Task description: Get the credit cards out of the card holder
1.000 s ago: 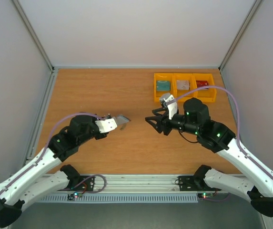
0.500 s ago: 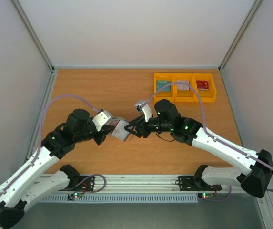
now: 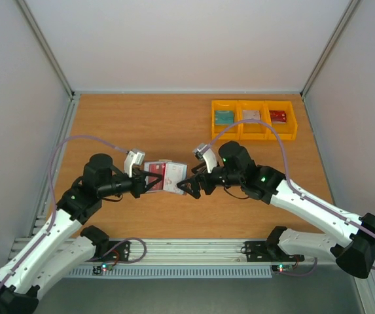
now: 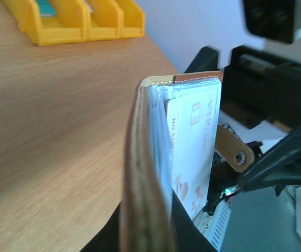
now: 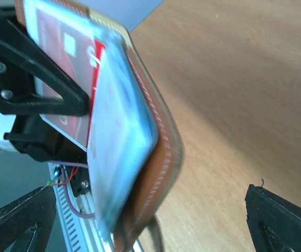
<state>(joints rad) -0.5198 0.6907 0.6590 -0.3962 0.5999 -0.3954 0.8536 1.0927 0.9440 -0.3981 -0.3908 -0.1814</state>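
Centre of the overhead view: your left gripper [image 3: 142,184] pinches one stitched edge of the brown leather card holder [image 3: 165,176], held above the wood-grain table [image 3: 122,124]. A glossy red card [image 3: 153,175] and a whitish card [image 4: 195,152] sit in its clear pockets. Your right gripper [image 3: 188,188] flanks the opposite edge with its fingers spread. A second ago they were narrower, and the holder showed less of its lining.

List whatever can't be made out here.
1. Card count in the brown leather bifold card holder: too small in the top view; both wrist views see it obliquely, with the pockets overlapping.
2. Print on the red plastic card: blurred in the right wrist view.
3. Contents of the yellow plastic bins: cropped by the top edge in the left wrist view; too small to count in the top view.
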